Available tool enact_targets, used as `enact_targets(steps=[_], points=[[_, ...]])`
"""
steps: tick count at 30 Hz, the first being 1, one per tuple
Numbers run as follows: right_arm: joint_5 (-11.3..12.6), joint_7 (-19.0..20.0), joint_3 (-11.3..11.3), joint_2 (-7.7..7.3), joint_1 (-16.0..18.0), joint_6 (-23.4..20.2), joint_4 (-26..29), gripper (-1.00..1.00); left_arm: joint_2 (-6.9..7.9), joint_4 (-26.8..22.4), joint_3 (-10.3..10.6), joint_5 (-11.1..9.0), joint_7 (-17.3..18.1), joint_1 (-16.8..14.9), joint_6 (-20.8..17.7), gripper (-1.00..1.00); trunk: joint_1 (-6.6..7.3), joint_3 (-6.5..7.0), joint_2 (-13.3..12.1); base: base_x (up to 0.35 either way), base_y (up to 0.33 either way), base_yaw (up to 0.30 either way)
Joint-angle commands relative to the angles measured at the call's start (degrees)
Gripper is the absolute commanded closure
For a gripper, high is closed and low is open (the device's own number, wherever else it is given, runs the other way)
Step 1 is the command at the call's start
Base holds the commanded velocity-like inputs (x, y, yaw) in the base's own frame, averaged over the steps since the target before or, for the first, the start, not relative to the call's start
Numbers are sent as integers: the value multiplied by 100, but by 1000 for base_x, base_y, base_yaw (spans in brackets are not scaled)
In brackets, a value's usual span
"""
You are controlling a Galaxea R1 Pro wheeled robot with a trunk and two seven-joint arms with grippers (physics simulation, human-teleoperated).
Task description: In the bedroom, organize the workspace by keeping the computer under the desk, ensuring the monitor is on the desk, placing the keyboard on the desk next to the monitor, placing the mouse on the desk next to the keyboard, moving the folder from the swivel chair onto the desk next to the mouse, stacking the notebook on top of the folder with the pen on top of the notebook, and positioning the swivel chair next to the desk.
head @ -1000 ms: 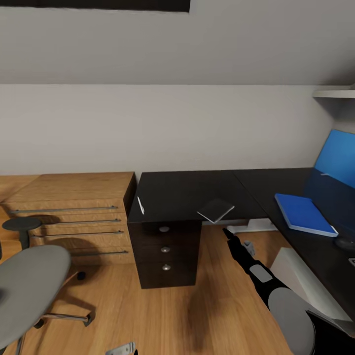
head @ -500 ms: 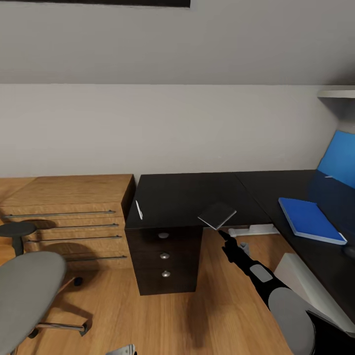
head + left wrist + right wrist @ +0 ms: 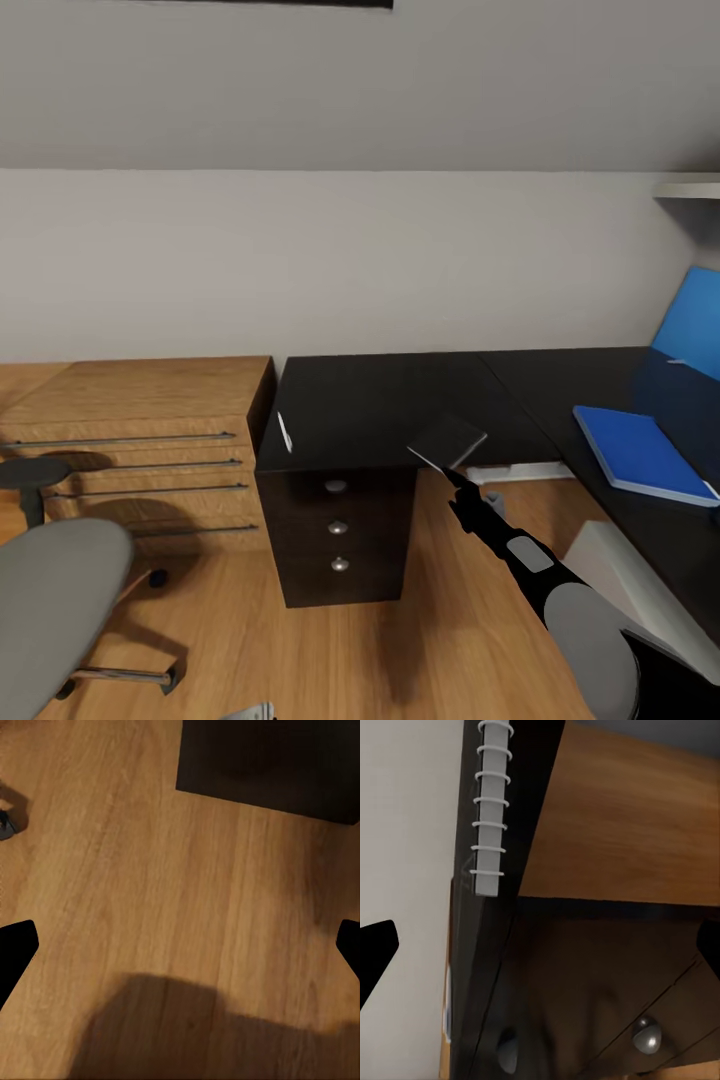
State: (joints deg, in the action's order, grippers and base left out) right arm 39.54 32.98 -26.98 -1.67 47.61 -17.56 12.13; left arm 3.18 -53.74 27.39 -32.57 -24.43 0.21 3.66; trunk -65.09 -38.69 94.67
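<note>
The grey notebook (image 3: 447, 441) lies at the front edge of the black desk (image 3: 380, 400), one corner just past the edge. My right gripper (image 3: 452, 472) reaches up to that corner from below. In the right wrist view its fingers stand wide apart, open (image 3: 540, 945), with the notebook's white spiral binding (image 3: 486, 810) just ahead. The pen (image 3: 285, 432) lies near the desk's left end. The blue folder (image 3: 640, 455) rests on the right wing. The swivel chair (image 3: 55, 600) stands at lower left. The computer (image 3: 620, 570) sits under the right wing. My left gripper (image 3: 180, 945) hangs open over the wood floor.
A light wooden dresser (image 3: 130, 450) stands against the desk's left side. The pedestal's three drawers with silver knobs (image 3: 338, 527) face me. A blue monitor screen (image 3: 697, 325) is at far right. Open wood floor (image 3: 300, 650) lies between the chair and my right arm.
My right gripper has advanced up to the notebook's corner. The whole view has shifted slightly, so desk and folder sit a little lower and to the right in the picture.
</note>
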Motion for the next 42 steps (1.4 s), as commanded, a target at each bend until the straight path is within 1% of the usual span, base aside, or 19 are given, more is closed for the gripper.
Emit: enact_targets(steps=[1,11,16,23,26,32,33,42], points=[[43,6,-18,0,3,-52,-2,-100,7,-4,29,-59,-36,-3,38,-100,-1,-4,2,50,27,0],[30,6,-17,8,3,-38,0,-100,7,10,30,-56,-26,-3,37,-100,-1,-4,2,79,47,0],[28,6,-18,9,3,-37,0,-100,7,12,30,-56,-31,-3,32,-100,109,86,-198,10,6,0],[27,7,-18,2,3,-37,0,-100,7,13,30,-56,-32,-3,29,-100,109,86,-198,2,1,0],[21,6,-18,1,3,-37,0,-100,7,13,30,-56,-40,-3,29,-100,175,140,-319,0,0,0],[19,6,-25,-8,3,-42,0,-100,3,13,30,-56,-38,-3,29,-100,175,140,-319,0,0,0],[23,6,-32,-44,3,-44,0,-100,5,13,30,-56,-30,-3,29,-100,175,140,-319,0,0,0],[27,2,-65,-89,3,-47,0,-100,7,13,30,-61,-31,-3,32,-100,175,140,-319,15,0,0]])
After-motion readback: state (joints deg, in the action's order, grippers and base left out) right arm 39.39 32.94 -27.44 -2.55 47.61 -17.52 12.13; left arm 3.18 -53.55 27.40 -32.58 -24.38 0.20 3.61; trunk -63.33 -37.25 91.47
